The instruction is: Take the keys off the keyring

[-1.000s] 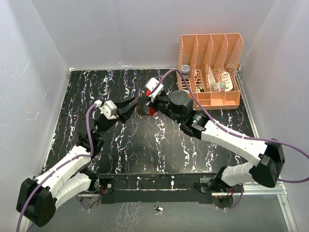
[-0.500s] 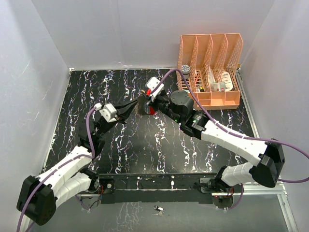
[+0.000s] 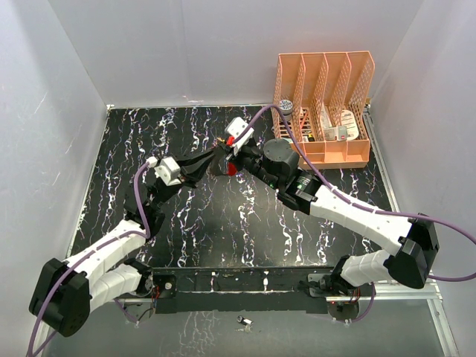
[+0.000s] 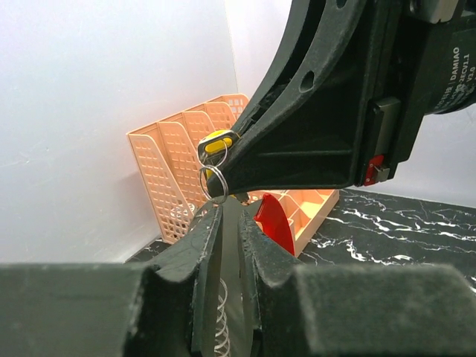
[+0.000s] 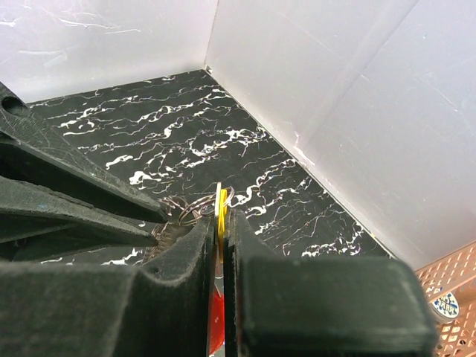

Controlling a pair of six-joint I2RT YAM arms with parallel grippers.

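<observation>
Keys, keyring between left hand, right hand

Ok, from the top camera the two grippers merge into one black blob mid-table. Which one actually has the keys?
Observer: The right gripper does. On its wrist camera the yellow key sits edge-on between its shut fingers.
Operator: And the red one?
Observer: From the left wrist, the red key hangs beneath the right gripper's fingers.
Operator: Where is the keyring against the left tips?
Observer: The keyring dangles from the yellow key, right at the tips of the left gripper. Only a narrow slit shows between those fingers, and I can't tell whether they pinch it.
</observation>
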